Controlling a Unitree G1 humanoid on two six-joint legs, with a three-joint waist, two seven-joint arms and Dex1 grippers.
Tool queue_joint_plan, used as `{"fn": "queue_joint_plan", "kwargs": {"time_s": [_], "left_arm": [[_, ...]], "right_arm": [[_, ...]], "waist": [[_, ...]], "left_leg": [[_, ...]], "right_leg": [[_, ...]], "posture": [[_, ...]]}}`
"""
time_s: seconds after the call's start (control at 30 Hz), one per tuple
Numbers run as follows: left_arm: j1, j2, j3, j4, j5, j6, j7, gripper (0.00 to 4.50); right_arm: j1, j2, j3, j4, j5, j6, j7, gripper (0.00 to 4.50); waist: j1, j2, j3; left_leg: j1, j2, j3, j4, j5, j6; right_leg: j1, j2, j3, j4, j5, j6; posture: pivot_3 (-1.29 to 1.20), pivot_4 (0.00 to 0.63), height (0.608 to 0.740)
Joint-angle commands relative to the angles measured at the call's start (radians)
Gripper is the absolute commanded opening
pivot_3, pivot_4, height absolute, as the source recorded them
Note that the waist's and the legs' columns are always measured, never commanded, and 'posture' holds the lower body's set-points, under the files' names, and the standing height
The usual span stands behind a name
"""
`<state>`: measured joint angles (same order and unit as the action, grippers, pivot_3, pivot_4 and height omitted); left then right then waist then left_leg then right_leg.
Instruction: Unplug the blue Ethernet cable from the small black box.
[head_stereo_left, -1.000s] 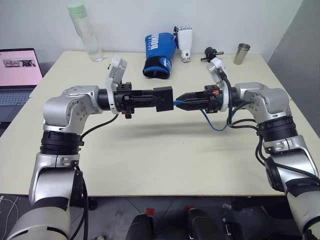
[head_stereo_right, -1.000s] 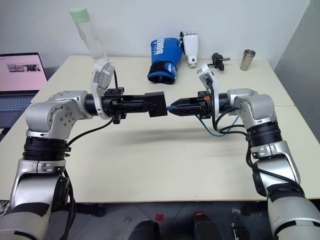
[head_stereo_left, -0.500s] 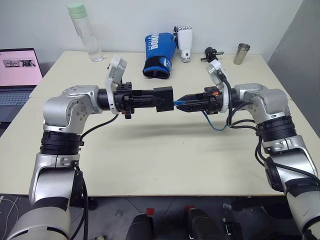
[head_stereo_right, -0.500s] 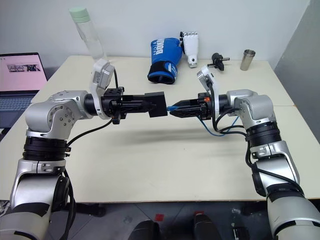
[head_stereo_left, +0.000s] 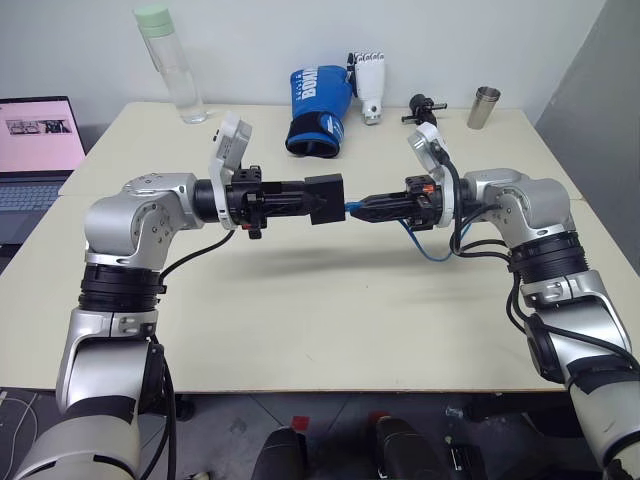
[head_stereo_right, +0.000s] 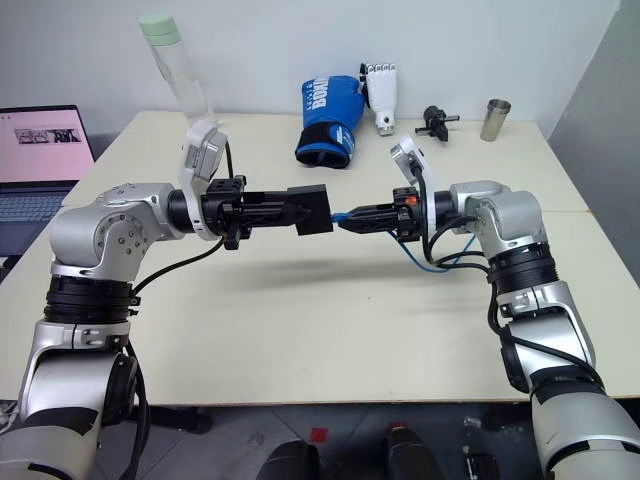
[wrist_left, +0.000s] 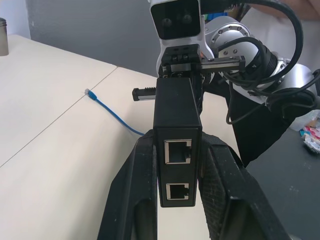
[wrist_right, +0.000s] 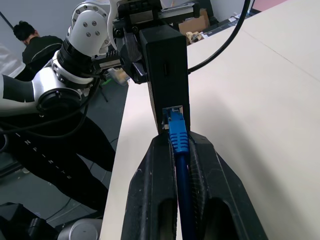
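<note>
Claws faced each other above the worktop (head_stereo_left: 300, 300) — left claw (head_stereo_left: 312, 199) clenched on the small black box (head_stereo_left: 325, 198) to brace it, right claw (wrist_right: 179, 150) pinching the blue Ethernet cable (wrist_right: 177, 134) just behind its plug, seemingly still seated.

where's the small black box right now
In the left eye view the small black box is held above the table's middle in the left gripper, with the blue Ethernet cable plugged into its right face.
</note>
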<state>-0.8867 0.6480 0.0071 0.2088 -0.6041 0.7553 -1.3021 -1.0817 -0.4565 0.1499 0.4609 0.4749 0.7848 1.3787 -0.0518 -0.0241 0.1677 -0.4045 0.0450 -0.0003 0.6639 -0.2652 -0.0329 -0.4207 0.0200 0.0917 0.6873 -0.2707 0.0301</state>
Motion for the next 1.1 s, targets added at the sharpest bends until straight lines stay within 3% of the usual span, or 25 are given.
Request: {"fn": "queue_joint_plan", "kwargs": {"time_s": [0.03,0.17,0.2,0.37,1.1], "left_arm": [[-0.007,0.013,0.015,-0.031,-0.009,-0.012,-0.013,0.77],[-0.011,0.012,0.014,-0.028,-0.009,-0.011,-0.013,0.77],[-0.012,0.012,0.013,-0.026,-0.008,-0.013,-0.013,0.77],[-0.010,0.010,0.012,-0.028,-0.008,-0.011,-0.016,0.77],[-0.018,0.006,0.013,-0.027,-0.007,-0.006,-0.009,0.77]], "right_arm": [[-0.035,-0.012,-0.030,-0.005,0.008,-0.002,0.010,0.03],[-0.027,-0.022,-0.022,-0.025,0.011,0.011,0.028,0.03],[-0.026,-0.023,-0.023,-0.028,0.013,0.017,0.032,0.74],[-0.032,-0.021,-0.033,-0.030,0.029,0.052,0.028,1.62],[-0.045,0.005,-0.044,-0.024,0.033,0.071,0.014,1.62]], "waist": [[0.000,0.000,0.000],[0.000,0.000,0.000],[0.000,0.000,0.000],[-0.001,0.000,0.000],[-0.001,0.000,0.000]], "left_leg": [[0.000,0.000,0.000,0.000,0.000,0.000],[0.000,0.000,0.000,0.000,0.000,0.000],[0.000,0.000,0.000,0.000,0.000,0.000],[0.000,0.000,0.000,0.000,0.000,0.000],[0.000,0.000,0.000,0.000,0.000,0.000]], "right_leg": [[0.000,0.000,0.000,0.000,0.000,0.000],[0.000,0.000,0.000,0.000,0.000,0.000],[0.000,0.000,0.000,0.000,0.000,0.000],[0.000,0.000,0.000,0.000,0.000,0.000],[0.000,0.000,0.000,0.000,0.000,0.000]], "posture": [[0.00,0.150,0.740],[0.00,0.150,0.740],[0.00,0.150,0.740],[0.00,0.150,0.740],[0.00,0.150,0.740]]}}
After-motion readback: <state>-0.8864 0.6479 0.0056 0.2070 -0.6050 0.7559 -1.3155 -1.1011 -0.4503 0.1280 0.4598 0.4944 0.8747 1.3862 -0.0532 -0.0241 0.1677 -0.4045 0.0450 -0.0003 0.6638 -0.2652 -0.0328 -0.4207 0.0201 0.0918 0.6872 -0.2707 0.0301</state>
